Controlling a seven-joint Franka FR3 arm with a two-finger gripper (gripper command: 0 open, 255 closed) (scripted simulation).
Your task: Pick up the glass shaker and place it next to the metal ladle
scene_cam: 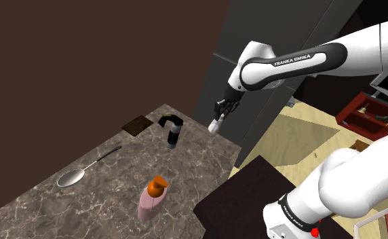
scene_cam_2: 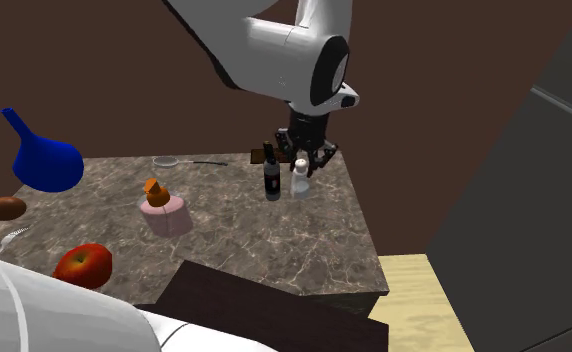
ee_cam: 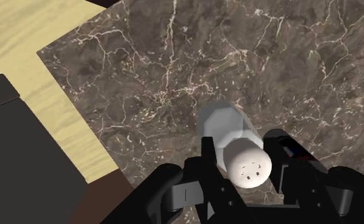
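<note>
At the counter [scene_cam: 118, 197] corner, my gripper [scene_cam: 219, 118] clasps the shaker [scene_cam: 216, 126] between its jaws; grasp made, next I carry it beside the ladle [scene_cam: 71, 178].

Pale shaker [ee_cam: 235, 143], silver ladle [scene_cam: 74, 176] lying flat

A dark marble bench [scene_cam: 104, 197] fills the lower left of the shoulder view. Near the centre of the frame a black bottle [scene_cam: 174, 133] stands on it, and lower down a pink bottle [scene_cam: 150, 200] with an orange cap. A brown mat [scene_cam: 136, 125] lies left of the black bottle. A red box [scene_cam: 367, 114] is at the right edge. At the left of the second exterior view are a blue jug [scene_cam_2: 44, 162], a brown oval thing [scene_cam_2: 5, 208] and a red apple [scene_cam_2: 83, 265].
</note>
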